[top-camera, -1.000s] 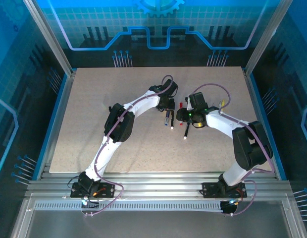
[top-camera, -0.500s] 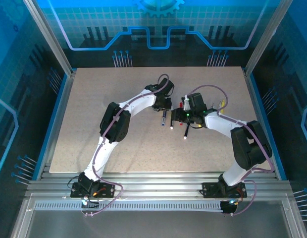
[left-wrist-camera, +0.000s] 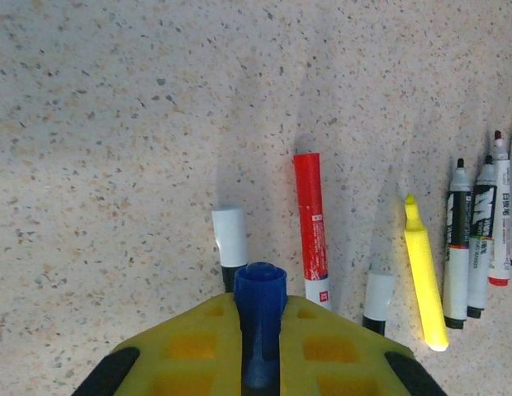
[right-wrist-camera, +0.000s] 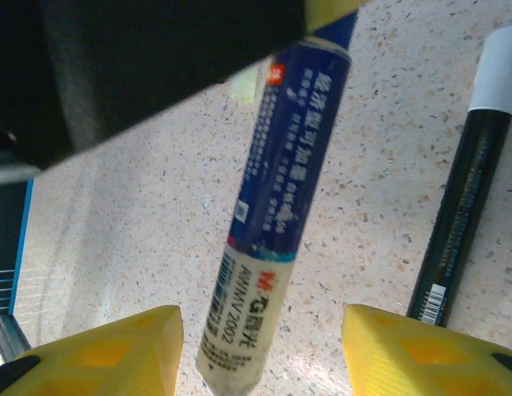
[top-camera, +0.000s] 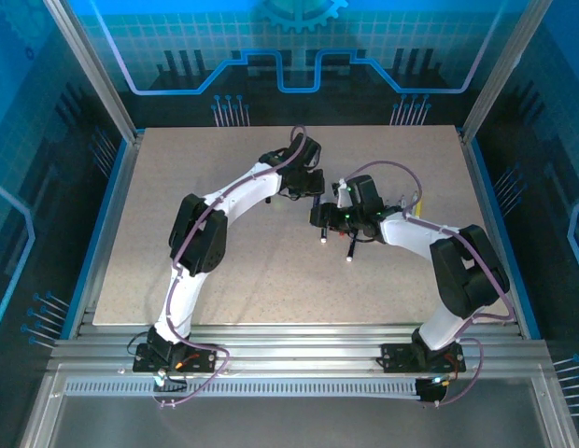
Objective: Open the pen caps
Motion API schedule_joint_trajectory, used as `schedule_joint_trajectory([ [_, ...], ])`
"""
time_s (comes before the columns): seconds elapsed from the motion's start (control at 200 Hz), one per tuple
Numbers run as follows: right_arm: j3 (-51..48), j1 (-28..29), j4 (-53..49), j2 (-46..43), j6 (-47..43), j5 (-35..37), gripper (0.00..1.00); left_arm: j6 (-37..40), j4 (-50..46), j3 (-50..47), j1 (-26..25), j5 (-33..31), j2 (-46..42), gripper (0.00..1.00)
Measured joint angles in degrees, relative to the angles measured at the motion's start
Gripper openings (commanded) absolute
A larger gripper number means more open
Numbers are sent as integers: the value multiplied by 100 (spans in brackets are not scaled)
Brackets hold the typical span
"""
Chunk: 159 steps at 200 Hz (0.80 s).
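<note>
A blue pen cap (left-wrist-camera: 260, 289) stands clamped between the yellow fingers of my left gripper (left-wrist-camera: 260, 304), which is shut on it near the table's middle (top-camera: 305, 191). In the right wrist view the blue-and-white pen barrel (right-wrist-camera: 277, 206) runs down from that grip. It hangs between the yellow fingers (right-wrist-camera: 140, 338) of my right gripper (right-wrist-camera: 258, 313), which stand open with a gap on each side. Whether the cap has come off the barrel is hidden. On the table lie a capped red pen (left-wrist-camera: 311, 223) and two black pens with white caps (left-wrist-camera: 230, 238) (left-wrist-camera: 378, 295).
A yellow highlighter (left-wrist-camera: 423, 280) and several uncapped markers (left-wrist-camera: 479, 239) lie in a row to the right of the capped pens. A black pen (right-wrist-camera: 462, 190) lies just right of my right gripper. Another pen (top-camera: 349, 248) lies on the speckled table (top-camera: 144, 229) in front of the grippers.
The left arm has risen, carrying the blue cap end. The right gripper has moved to the left and its jaws have spread wider around the barrel.
</note>
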Motion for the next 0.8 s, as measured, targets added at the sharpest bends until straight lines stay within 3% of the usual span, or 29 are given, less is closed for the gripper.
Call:
schedule_joint_trajectory([
  [0.125,2,0,85,105,90,-35,49,-83,63,-118,-7,101,-22,0],
  [0.265,50,2,125,286,179,-90,31,-101,140,-192,-13,146,-52,0],
  [0.385,103,-9,103,358,356,-24,0,-101,197,-219,0,142,-66,0],
  [0.49,103,-11,142,369,396,-9,0,-98,210,-236,11,118,-76,0],
  [0.58,101,-11,140,369,398,-22,0,-101,212,-269,9,81,-79,19],
  [0.63,87,-11,151,369,396,-44,0,-98,214,-289,9,72,-90,25],
  [0.795,-61,-4,302,293,358,-140,0,-101,210,-289,-2,33,-90,25],
])
